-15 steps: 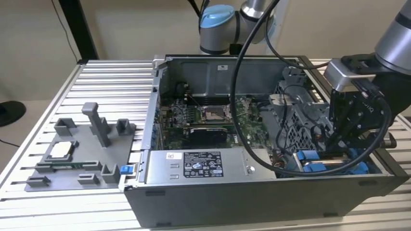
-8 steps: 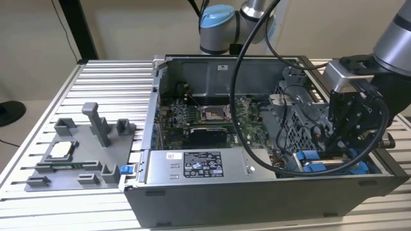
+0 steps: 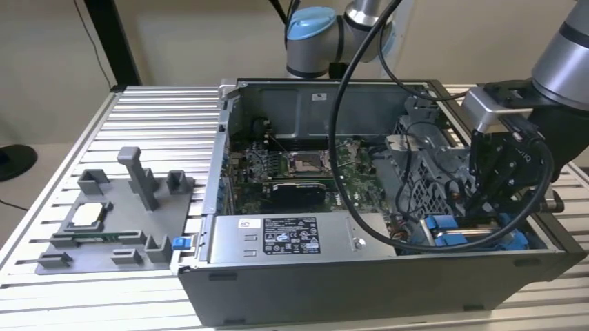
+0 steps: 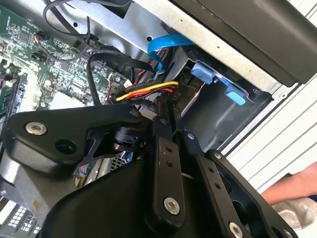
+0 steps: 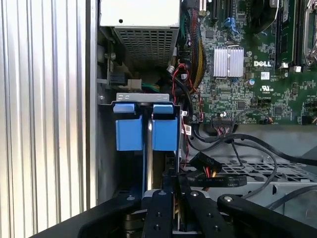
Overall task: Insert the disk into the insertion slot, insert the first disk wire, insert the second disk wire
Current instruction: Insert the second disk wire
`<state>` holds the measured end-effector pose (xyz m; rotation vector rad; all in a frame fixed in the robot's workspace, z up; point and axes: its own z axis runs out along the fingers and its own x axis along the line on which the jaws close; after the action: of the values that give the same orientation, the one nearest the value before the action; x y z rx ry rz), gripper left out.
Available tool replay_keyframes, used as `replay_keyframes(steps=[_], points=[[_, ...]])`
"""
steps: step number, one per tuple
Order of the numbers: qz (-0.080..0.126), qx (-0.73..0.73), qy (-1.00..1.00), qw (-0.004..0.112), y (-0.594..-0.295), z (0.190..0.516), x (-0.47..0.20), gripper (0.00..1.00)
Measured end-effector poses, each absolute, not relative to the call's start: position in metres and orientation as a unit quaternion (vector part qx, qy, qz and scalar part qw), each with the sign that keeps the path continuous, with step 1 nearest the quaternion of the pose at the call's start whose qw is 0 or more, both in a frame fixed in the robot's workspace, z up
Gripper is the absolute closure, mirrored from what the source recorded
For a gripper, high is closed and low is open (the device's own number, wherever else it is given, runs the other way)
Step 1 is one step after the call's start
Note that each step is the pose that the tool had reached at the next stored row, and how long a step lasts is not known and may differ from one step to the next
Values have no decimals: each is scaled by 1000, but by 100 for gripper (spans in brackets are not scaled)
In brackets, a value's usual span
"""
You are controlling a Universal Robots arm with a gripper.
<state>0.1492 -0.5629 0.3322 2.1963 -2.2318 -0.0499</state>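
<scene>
Open grey metal computer case [image 3: 368, 276] lies on its side on the slatted aluminium tabletop [image 3: 147, 117], green motherboard [image 3: 294, 165] exposed.

Progress: the disk, a drive clipped in a bright blue plastic carrier frame [image 5: 146, 126], sits down in its bay at the case's corner beside the grey labelled power-supply box [image 3: 290, 238]. Only the two blue carrier tabs and a sliver of metal between them show in the first wrist view, so I judge the disk insertion done. In the exterior view the blue carrier [image 3: 470, 238] shows at the case's front corner, on the exterior view's right, under the arm.

Wires: in the second wrist view a red-yellow-black wire bundle with a black connector [image 4: 148, 91] runs to a point just ahead of the fingertips, and a flat blue cable [image 4: 166, 44] loops above toward the bay. Whether either connector is seated I cannot tell; the wire steps look in hand or incomplete.

Pose: the arm reaches down into the case over the drive bay, the black end effector [image 4: 166, 111] pointing at the bay's rear. Its fingers [image 5: 181, 186] stand close together and appear clenched on the dark connector end of the wire bundle; contact itself is partly hidden.

A person's hand [image 4: 292, 191] rests outside the case wall, well clear of the end effector.
</scene>
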Motion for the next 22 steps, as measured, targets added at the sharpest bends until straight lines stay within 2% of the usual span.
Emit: replay_keyframes(steps=[7, 8, 12, 22], points=[[-16, 701, -713, 5, -563, 332, 149, 100], [-16, 701, -713, 5, -563, 332, 149, 0], [-17, 701, -713, 3, -563, 337, 149, 0], [-16, 701, -713, 4, -563, 380, 149, 0]])
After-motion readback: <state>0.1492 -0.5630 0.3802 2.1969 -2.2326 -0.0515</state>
